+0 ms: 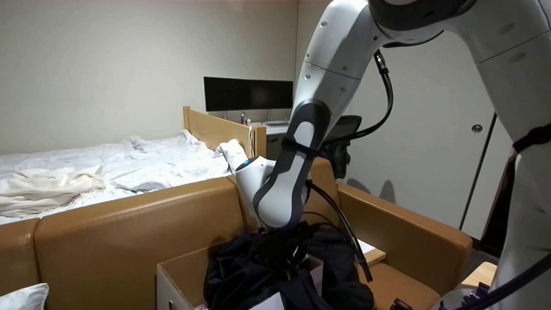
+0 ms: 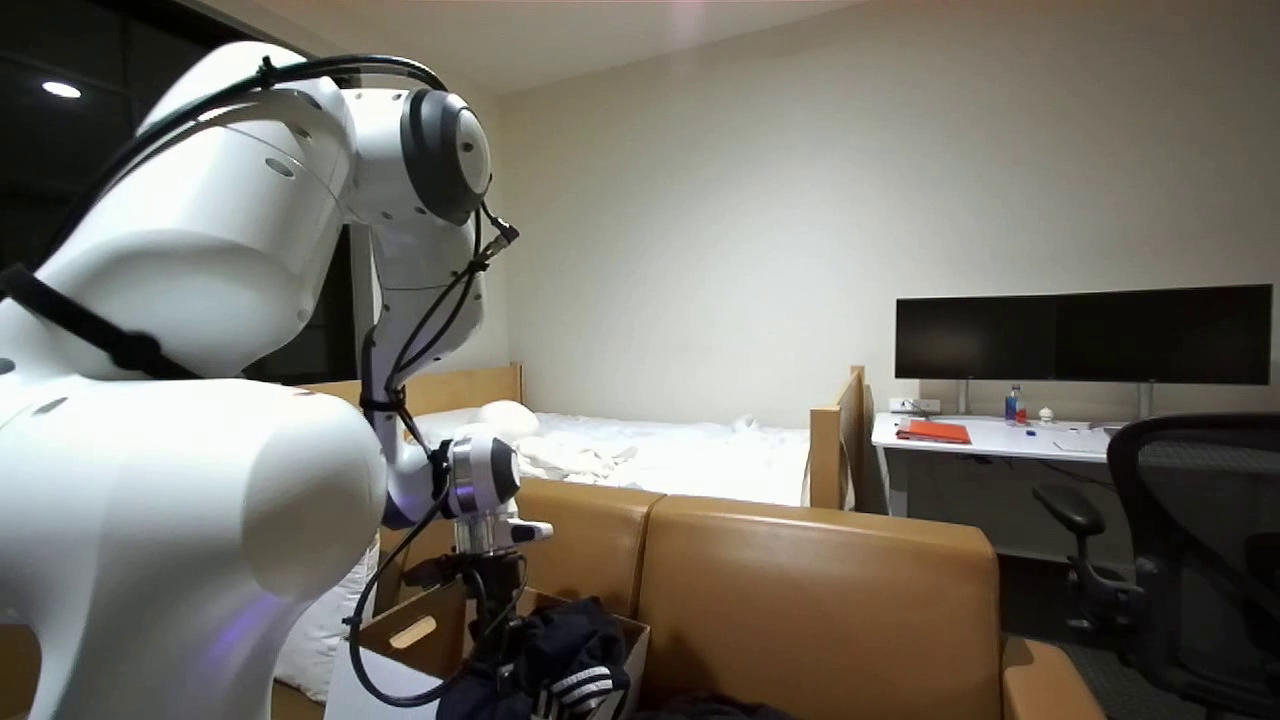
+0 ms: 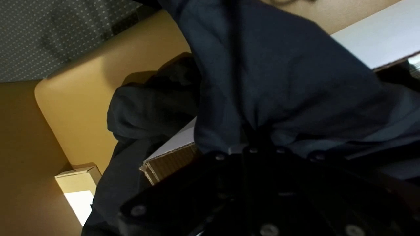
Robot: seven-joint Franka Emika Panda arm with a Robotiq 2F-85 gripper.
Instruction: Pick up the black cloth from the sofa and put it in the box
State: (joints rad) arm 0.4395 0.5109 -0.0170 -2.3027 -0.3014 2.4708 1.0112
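Note:
The black cloth (image 1: pixel 241 267) is a large, dark, crumpled garment. It also shows in the other exterior view (image 2: pixel 570 640), with white stripes, and in the wrist view (image 3: pixel 279 65). Part of it lies in the box (image 1: pixel 172 284), and part drapes over the box's wall to the sofa seat. The box is white outside and brown inside; it shows too in an exterior view (image 2: pixel 385 675) and the wrist view (image 3: pixel 174 157). My gripper (image 3: pixel 257 134) is shut on the cloth, whose folds gather at the fingertips. It is at the box opening (image 2: pixel 500 635); its fingers are mostly hidden in exterior views.
The brown sofa's backrest (image 1: pixel 142 228) rises behind the box, with an armrest (image 1: pixel 404 215) at the side. A small cardboard box with a white label (image 3: pixel 77 186) lies on the seat. A white pillow (image 1: pixel 23 297) is beside the box. A bed (image 1: pixel 150 168) stands behind the sofa.

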